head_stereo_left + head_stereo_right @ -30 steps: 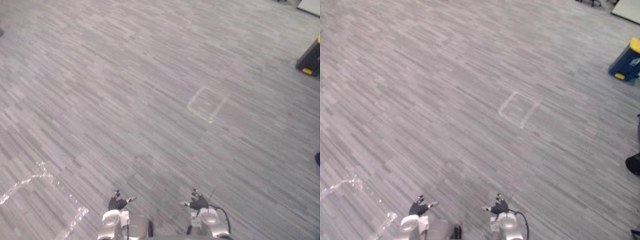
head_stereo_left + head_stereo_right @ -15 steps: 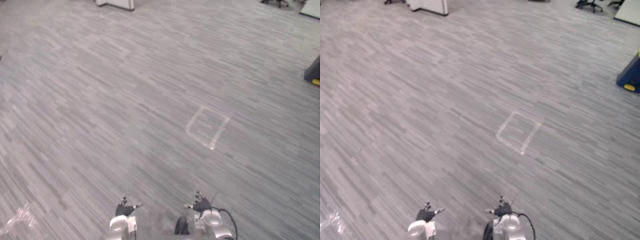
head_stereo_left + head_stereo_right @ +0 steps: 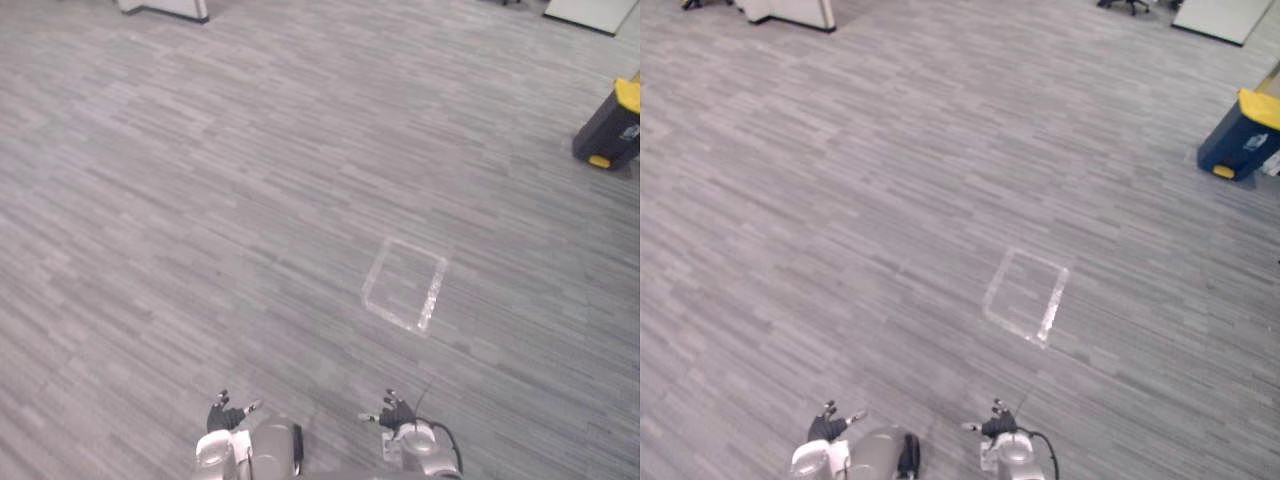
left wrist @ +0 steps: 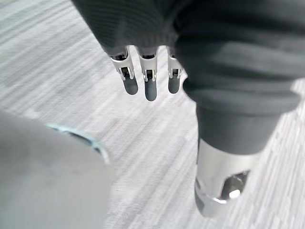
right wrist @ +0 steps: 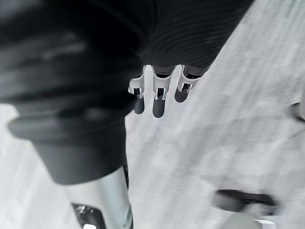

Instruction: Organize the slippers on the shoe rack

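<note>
My left hand [image 3: 227, 415] hangs low at the bottom of the eye views, over bare grey carpet floor. Its fingers [image 4: 150, 86] are straight and relaxed, holding nothing. My right hand [image 3: 395, 412] hangs beside it, a little to the right, also over the floor. Its fingers [image 5: 158, 98] are straight too, with nothing in them. The only thing past either hand is grey striped carpet.
A taped square outline [image 3: 404, 284] marks the floor ahead, slightly right. A dark blue bin with a yellow top [image 3: 1240, 135] stands at the far right. A white piece of furniture [image 3: 790, 12] stands at the far left, and a white board [image 3: 585, 13] at the far right.
The camera has moved: the whole scene has shifted, the taped square now lies closer and the blue bin shows more fully. Both hands hang as before, open and empty.
</note>
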Tool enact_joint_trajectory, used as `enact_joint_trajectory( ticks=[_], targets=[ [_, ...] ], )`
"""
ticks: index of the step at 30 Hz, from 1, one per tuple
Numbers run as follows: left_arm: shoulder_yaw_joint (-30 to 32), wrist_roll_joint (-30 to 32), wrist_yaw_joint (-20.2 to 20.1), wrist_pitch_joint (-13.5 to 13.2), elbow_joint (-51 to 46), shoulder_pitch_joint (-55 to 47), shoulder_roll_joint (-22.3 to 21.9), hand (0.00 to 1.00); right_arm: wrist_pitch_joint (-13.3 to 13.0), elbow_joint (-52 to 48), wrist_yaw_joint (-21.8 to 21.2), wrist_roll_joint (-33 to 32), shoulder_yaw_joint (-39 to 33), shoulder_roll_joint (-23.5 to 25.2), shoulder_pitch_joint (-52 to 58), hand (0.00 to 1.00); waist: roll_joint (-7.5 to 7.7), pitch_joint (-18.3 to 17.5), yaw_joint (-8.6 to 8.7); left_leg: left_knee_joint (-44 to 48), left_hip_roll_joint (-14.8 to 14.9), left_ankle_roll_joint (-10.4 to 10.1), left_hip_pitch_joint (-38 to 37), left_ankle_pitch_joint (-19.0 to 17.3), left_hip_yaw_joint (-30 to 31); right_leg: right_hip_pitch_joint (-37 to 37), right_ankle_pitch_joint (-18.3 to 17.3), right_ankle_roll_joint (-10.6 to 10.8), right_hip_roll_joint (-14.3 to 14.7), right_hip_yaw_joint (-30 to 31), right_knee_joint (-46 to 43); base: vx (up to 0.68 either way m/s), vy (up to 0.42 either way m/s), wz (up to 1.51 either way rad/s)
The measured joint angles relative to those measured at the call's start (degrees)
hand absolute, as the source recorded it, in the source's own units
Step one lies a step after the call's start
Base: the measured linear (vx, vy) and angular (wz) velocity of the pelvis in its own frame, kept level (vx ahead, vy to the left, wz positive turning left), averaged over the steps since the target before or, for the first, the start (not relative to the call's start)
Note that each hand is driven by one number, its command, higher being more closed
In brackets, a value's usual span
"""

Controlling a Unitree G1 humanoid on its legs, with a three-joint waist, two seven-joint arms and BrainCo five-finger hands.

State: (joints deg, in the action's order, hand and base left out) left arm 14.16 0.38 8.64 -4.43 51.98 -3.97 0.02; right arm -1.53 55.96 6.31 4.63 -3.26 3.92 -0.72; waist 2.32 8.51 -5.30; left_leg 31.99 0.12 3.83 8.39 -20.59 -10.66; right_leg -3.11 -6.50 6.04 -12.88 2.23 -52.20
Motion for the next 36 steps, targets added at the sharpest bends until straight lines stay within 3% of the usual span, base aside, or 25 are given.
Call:
enact_joint_trajectory(
  ticks=[1,3,5,7,8,9,10,11,12,14,15,16,17,18,20,21,24,26,27,28,29,30,32,33,36],
  targets=[
    [-0.1,-0.1,0.1,0.2,0.4,-0.1,0.1,0.00,0.3,-0.7,-0.5,0.0,0.1,0.0,1.0,0.00,-0.14,0.3,0.52,-0.8,-0.5,0.4,-4.6,-1.5,-0.3,-5.8,-1.5,-1.0,-0.2,-1.2,-11.8,0.47,0.128,-0.07],
    [0.0,-0.4,0.1,0.3,0.5,-0.2,-0.1,0.00,-0.1,-2.4,-0.7,0.4,0.0,0.0,1.7,0.00,-0.44,0.5,1.57,-5.7,-0.3,0.3,-10.3,-2.3,-0.3,-11.3,-4.5,-3.1,0.3,-5.7,-13.8,0.35,0.036,0.01],
    [0.0,-0.4,0.1,0.2,0.5,-0.1,-0.3,0.00,-0.3,-3.6,-0.8,0.5,0.1,0.0,1.8,0.00,-0.43,0.5,2.13,-8.6,0.9,-0.9,-13.7,-3.9,0.3,-15.3,-6.5,-2.7,1.0,-11.4,-8.6,0.32,-0.026,0.09],
    [-0.1,-0.3,0.1,0.3,1.1,0.1,-0.4,0.00,-0.7,-4.4,-0.7,0.4,-0.5,-0.5,1.7,0.00,-0.53,0.5,2.36,-10.4,2.4,-2.6,-17.7,-5.8,0.1,-18.0,-6.8,-2.5,2.6,-18.2,6.1,0.40,-0.096,-0.05],
    [-0.3,-0.3,0.1,0.3,1.2,0.1,-0.4,0.00,-0.7,-4.3,-0.7,0.4,-0.5,-0.5,1.4,0.00,-0.53,0.5,2.43,-11.4,2.7,-2.7,-18.8,-5.9,-0.1,-18.0,-6.1,-3.3,3.1,-19.8,10.7,0.55,-0.147,0.02],
    [-1.3,-0.2,0.0,0.1,1.8,0.4,-0.2,0.00,-0.7,-3.6,-0.7,0.5,-0.5,-0.5,0.6,0.00,-0.59,0.5,2.69,-13.9,3.0,-2.8,-21.1,-5.9,0.0,-18.1,-3.5,-4.8,4.2,-23.2,21.3,0.38,-0.102,0.07],
    [-1.8,-0.1,0.0,0.1,2.1,0.5,-0.1,0.00,-0.7,-3.2,-0.7,0.5,-0.4,-0.5,0.6,0.00,-0.61,0.6,2.87,-14.4,3.1,-2.8,-21.9,-5.8,0.4,-18.0,-1.5,-5.9,4.9,-24.1,24.4,0.69,-0.152,0.27],
    [-3.2,0.1,-0.1,0.1,3.4,1.0,-0.3,0.00,-0.6,-2.4,-0.7,0.5,-0.3,-0.8,-0.2,0.00,-1.47,0.5,3.70,-15.2,3.7,-3.1,-23.9,-5.6,3.0,-17.2,3.9,-11.0,7.0,-24.3,26.4,0.65,-0.115,0.11],
    [-3.7,0.4,-0.3,0.1,4.1,1.0,-1.2,0.00,-0.2,-0.8,-0.7,0.6,-0.3,-1.5,-1.7,0.00,-3.33,0.0,2.91,-14.5,5.5,-5.5,-23.7,-3.6,6.9,-16.5,2.4,-11.9,7.3,-25.4,24.3,0.77,-0.161,0.12],
    [-4.0,0.9,-0.6,0.1,4.3,2.1,-2.0,0.00,-0.1,-1.0,-0.6,0.7,-1.0,-1.7,-1.8,0.00,-2.94,0.6,3.78,-12.0,3.4,-5.8,-24.5,1.3,11.2,-17.8,-2.3,-10.9,5.1,-26.9,16.6,0.57,-0.219,-0.02],
    [-3.2,0.9,-0.6,0.2,4.3,0.9,-2.5,0.00,-0.1,-1.3,-0.6,1.1,-0.3,-1.7,-1.4,0.00,-5.04,-0.6,4.11,0.2,4.0,-6.3,-21.0,3.7,12.9,-13.3,-5.5,-12.5,8.3,-28.5,21.6,0.55,-0.258,-0.21],
    [-2.2,0.9,-0.8,0.2,4.2,0.9,-3.2,0.00,-0.1,-1.3,-0.7,1.1,0.3,-1.9,-1.3,0.00,-6.60,-0.7,3.82,7.2,4.9,-6.8,-18.5,6.3,13.1,-11.4,-6.1,-12.4,9.8,-28.6,23.2,0.58,-0.136,-0.82],
    [-1.0,0.8,-1.1,0.3,3.6,0.1,-3.5,0.00,0.1,-1.1,-0.6,1.2,1.5,-1.7,-0.9,0.00,-8.37,-0.2,2.84,22.5,6.8,-7.9,-12.0,14.3,13.1,-7.6,-6.4,-13.3,14.1,-26.0,27.1,0.63,-0.014,-1.22],
    [-0.2,0.8,-1.4,0.6,3.0,0.0,-3.5,0.00,0.5,-0.9,-0.5,1.0,1.6,-0.4,-1.0,0.00,-8.47,0.5,2.17,32.5,7.8,-7.6,-6.7,11.8,11.9,-3.9,-7.4,-14.0,15.8,-23.3,28.9,0.73,0.029,-1.38],
    [0.1,0.7,-1.1,0.9,0.7,-0.2,-2.1,0.00,0.6,-0.2,-0.5,0.6,2.9,0.2,-0.8,0.00,-5.63,2.1,1.64,36.3,7.8,-6.7,-0.2,8.1,10.9,2.2,-8.1,-13.1,16.0,-19.8,32.1,0.56,0.002,-0.96],
    [0.1,0.6,-1.1,0.9,-0.7,-0.4,-1.3,0.00,0.7,-0.1,0.0,-0.2,3.1,0.2,-0.7,0.00,-4.19,2.1,1.56,33.1,7.6,-6.5,3.9,5.7,11.0,5.5,-8.1,-12.7,15.8,-17.6,35.1,0.40,0.021,-0.77],
    [0.1,0.5,-1.2,0.8,-2.5,-0.7,-1.2,0.00,0.6,-0.5,0.6,-0.3,3.2,0.2,-0.9,0.00,-3.11,2.0,1.16,17.3,6.1,-6.3,10.3,2.4,12.9,11.3,-8.3,-11.0,14.8,-12.0,39.9,0.55,0.167,-0.99],
    [-0.1,0.5,-1.2,0.4,-2.7,-0.3,-1.5,0.00,0.6,-0.6,0.7,-0.3,2.6,0.2,-0.7,0.00,-2.81,1.6,0.52,-0.6,1.0,-7.6,11.2,5.7,21.1,13.1,-11.0,-6.8,12.0,-7.3,39.7,0.58,0.358,-1.18],
    [-0.5,0.3,-1.2,0.1,-1.9,-0.4,-1.5,0.00,0.6,-0.2,0.6,-0.3,2.4,0.1,-0.5,0.00,-3.08,1.4,0.07,-1.8,-0.4,-8.7,10.5,11.6,22.7,13.4,-12.6,-5.2,11.5,-4.6,39.1,0.51,0.383,-1.03],
    [-0.5,0.1,-1.1,-0.2,-1.5,-0.1,-0.9,0.00,0.9,0.3,0.3,-0.3,3.6,0.1,-0.3,0.00,-1.38,0.4,-0.76,-0.7,-1.8,-7.0,9.9,8.5,19.6,13.2,-13.1,-4.9,9.1,-1.3,37.6,0.41,0.321,-0.88],
    [-0.5,0.1,-1.1,-0.3,-1.5,-0.1,-0.8,0.00,0.9,0.1,0.3,-0.2,3.5,0.1,-0.4,0.00,-1.05,0.2,-0.77,-0.4,-1.7,-6.6,9.4,7.7,17.9,12.8,-12.9,-5.2,8.3,0.1,36.2,0.54,0.389,-0.95],
    [-0.3,0.1,-1.1,-0.3,-1.6,-0.4,-0.8,0.00,0.9,-0.8,0.3,-0.1,3.7,0.0,0.0,0.00,-0.83,-0.1,-0.87,1.5,-1.3,-4.7,8.6,6.0,14.8,10.9,-12.5,-4.4,7.3,2.2,32.1,0.51,0.360,-1.11],
    [0.1,0.1,-1.1,-0.1,-0.9,-0.2,-0.6,0.00,0.7,-1.3,-0.1,0.0,4.2,0.0,-0.3,0.00,-0.66,-0.1,-0.98,4.0,-0.6,-3.0,6.2,3.8,10.0,8.3,-12.3,-3.2,5.6,2.8,23.9,0.43,0.327,-1.28],
    [0.1,0.1,-1.1,-0.1,-0.2,-0.2,-0.5,0.00,0.5,-1.3,-0.5,0.0,4.0,0.0,-0.4,0.00,-0.73,-0.1,-1.04,3.5,-0.1,-2.2,2.5,2.9,6.7,4.8,-11.9,-2.5,3.9,1.3,14.8,0.39,0.340,-1.57],
    [0.0,0.5,-1.1,0.0,1.9,0.0,-0.4,0.00,0.5,-1.1,-0.8,2.0,3.6,0.0,0.6,0.00,-1.46,-0.1,-0.97,-2.4,0.8,-2.0,-6.8,2.9,4.1,-1.3,-13.1,-3.4,1.8,-9.0,6.0,0.30,0.238,-1.35]
  ],
)
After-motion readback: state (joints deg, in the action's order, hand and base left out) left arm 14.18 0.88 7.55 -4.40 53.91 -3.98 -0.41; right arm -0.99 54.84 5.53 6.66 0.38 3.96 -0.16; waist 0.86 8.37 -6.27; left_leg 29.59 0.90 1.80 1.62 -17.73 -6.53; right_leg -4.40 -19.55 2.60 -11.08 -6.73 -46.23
